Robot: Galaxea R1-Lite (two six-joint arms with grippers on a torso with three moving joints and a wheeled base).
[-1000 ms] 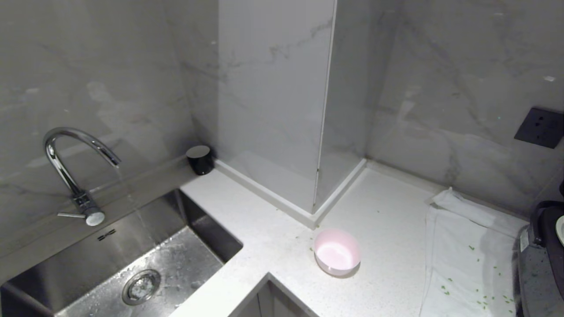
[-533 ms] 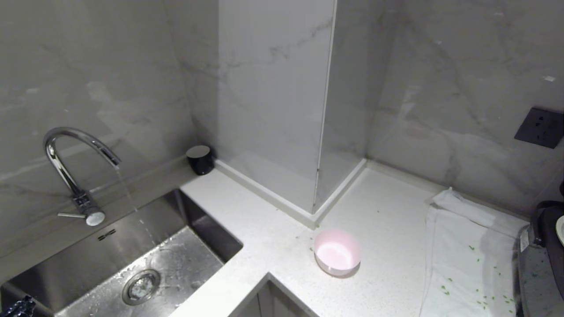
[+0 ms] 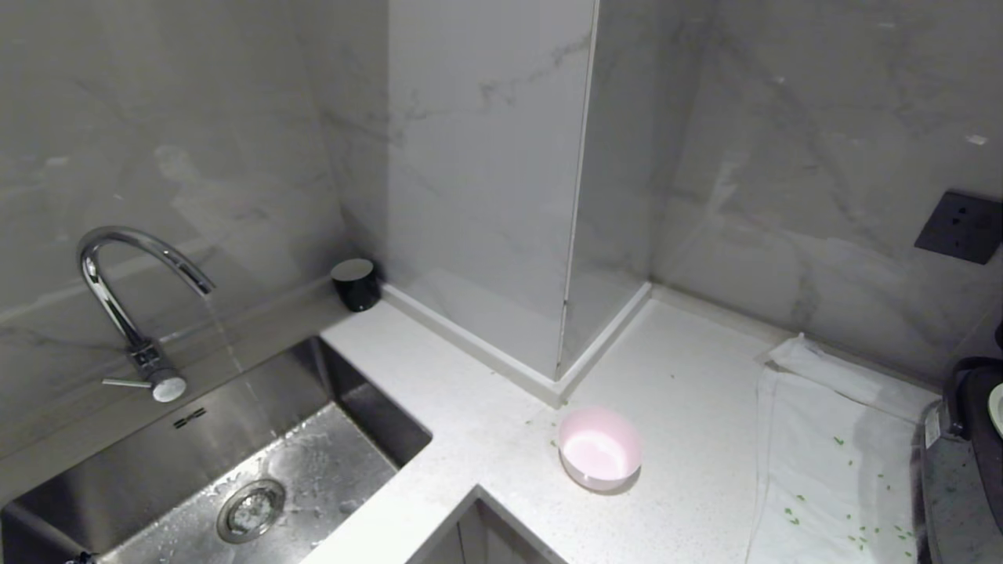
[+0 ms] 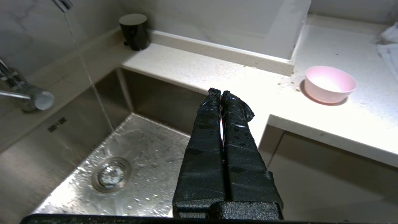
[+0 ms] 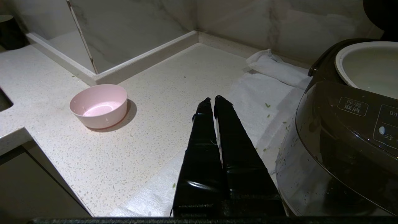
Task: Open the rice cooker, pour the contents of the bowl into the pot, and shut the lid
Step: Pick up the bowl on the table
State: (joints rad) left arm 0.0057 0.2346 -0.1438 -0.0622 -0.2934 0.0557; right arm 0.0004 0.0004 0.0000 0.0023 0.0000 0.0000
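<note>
- Standing empty on the white speckled tabletop (image 3: 689, 392), the pink bowl (image 3: 599, 448) sits upright between the steel sink (image 3: 258, 470) and a white cloth (image 3: 831, 446).
- A few green bits (image 3: 791, 515) lie scattered on that cloth; none can be seen inside the bowl.
- The rice cooker (image 5: 339, 137) stands at the far right on the cloth, only its edge reaching the head view. In the right wrist view its pot (image 5: 368, 67) shows pale and uncovered; part of the dark lid shows at the top right corner, so it appears raised.
- The left hand (image 4: 221, 92) hangs above the sink's near edge, fingers pressed together, wet, holding nothing.
- The right hand (image 5: 210, 99) hangs over the cloth beside the cooker, fingers together, also holding nothing.
- A thin stream of water runs from the faucet (image 3: 125, 298) into the sink.
- By the look of things the pour is done and closing the lid is what remains.
- To do it well, the right hand, being nearer, should press the raised lid down evenly until it latches, keeping clear of the front buttons.
</note>
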